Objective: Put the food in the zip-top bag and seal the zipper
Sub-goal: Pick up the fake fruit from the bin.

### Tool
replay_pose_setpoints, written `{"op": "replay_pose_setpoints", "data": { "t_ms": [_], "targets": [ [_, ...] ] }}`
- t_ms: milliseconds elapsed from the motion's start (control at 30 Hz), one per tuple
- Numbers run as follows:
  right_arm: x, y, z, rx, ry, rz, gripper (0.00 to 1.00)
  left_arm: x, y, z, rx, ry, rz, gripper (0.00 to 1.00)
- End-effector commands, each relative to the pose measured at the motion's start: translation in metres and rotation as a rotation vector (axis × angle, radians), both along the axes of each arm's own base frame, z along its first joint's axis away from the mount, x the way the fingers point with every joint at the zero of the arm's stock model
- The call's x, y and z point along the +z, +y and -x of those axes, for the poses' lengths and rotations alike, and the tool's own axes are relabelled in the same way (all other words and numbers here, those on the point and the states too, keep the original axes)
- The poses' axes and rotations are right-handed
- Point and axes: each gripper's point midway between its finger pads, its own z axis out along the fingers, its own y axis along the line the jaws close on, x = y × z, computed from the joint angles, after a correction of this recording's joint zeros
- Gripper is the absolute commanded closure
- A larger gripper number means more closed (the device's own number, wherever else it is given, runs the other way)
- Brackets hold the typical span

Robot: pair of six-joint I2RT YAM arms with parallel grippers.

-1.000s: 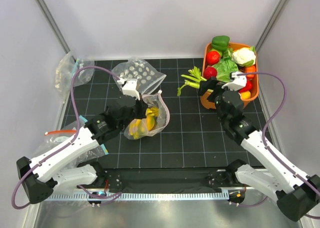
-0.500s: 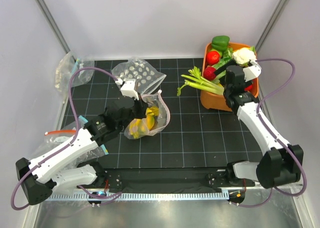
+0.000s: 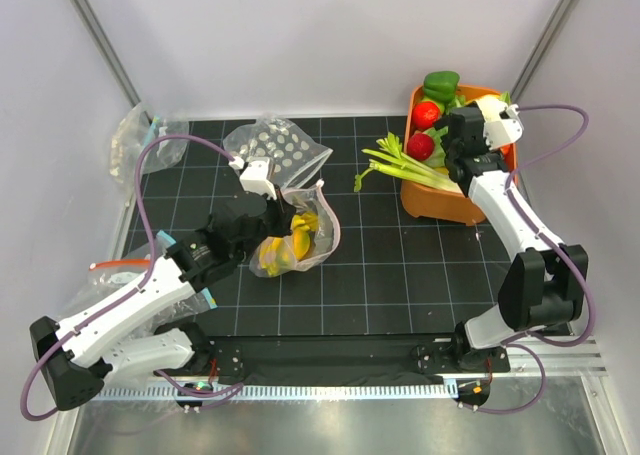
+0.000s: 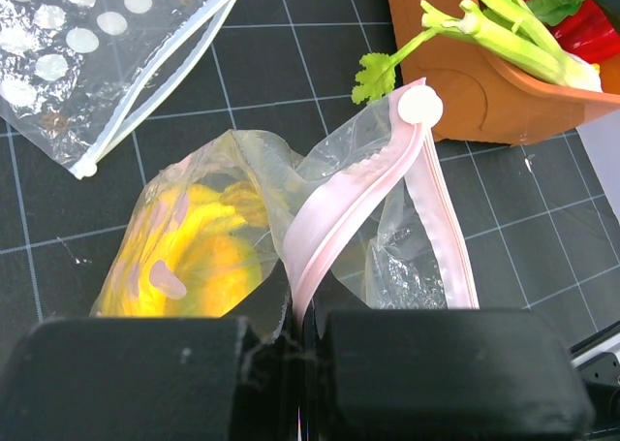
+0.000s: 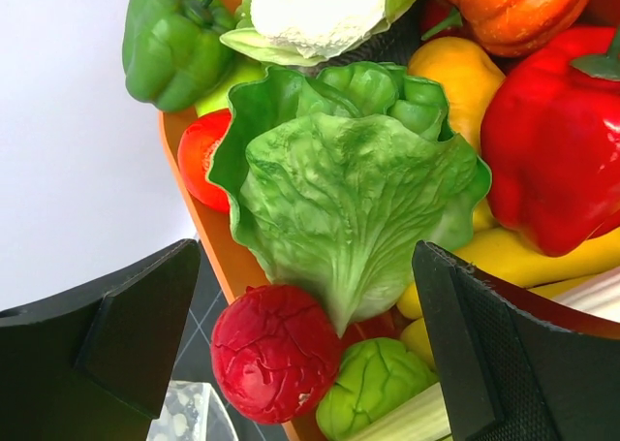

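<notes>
The left hand [image 4: 295, 349] is pinching the pink zipper [image 4: 351, 197] of the crumpled bag [image 4: 257, 165] on the desk [image 3: 390, 270], yellow banana [image 4: 199, 262] inside. The right hand [image 5: 310, 305] is hanging wide apart over the lettuce [image 5: 349, 189].

Probably a lab: white-walled enclosure [image 3: 300, 45], gridded mat [image 3: 380, 260].

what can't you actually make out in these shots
- Bag contents besides the banana: left wrist view, crumpled plastic blurs them.
- Zipper, near end: left wrist view, swallowed by the shut left end effector.
- Bin floor: right wrist view, buried under lettuce and peppers.
- Clear bags at the table edge: top view, too small to tell contents.
</notes>
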Motion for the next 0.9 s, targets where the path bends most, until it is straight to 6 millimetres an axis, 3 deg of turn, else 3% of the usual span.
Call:
{"op": "replay_pose_setpoints", "data": {
  "t_ms": [0, 100, 400, 767, 867],
  "targets": [
    [0.025, 0.001, 0.000, 0.023, -0.101, 0.010, 0.00, 0.024, -0.004, -0.004, 0.001, -0.054, 0.078, 1.00],
    [0.028, 0.006, 0.002, 0.040, -0.038, 0.099, 0.00, 0.022, -0.006, -0.004, -0.003, -0.049, 0.076, 1.00],
    [0.021, 0.053, -0.012, 0.219, 0.021, 0.138, 0.00, 0.019, -0.008, -0.006, -0.003, -0.045, 0.064, 1.00],
    [-0.024, 0.058, -0.018, 0.239, 0.190, 0.164, 0.00, 0.020, -0.007, -0.005, -0.006, -0.044, 0.063, 1.00],
    [-0.030, 0.060, -0.018, 0.254, 0.207, 0.168, 0.06, 0.019, -0.007, -0.005, -0.003, -0.044, 0.061, 1.00]
  ]
}}
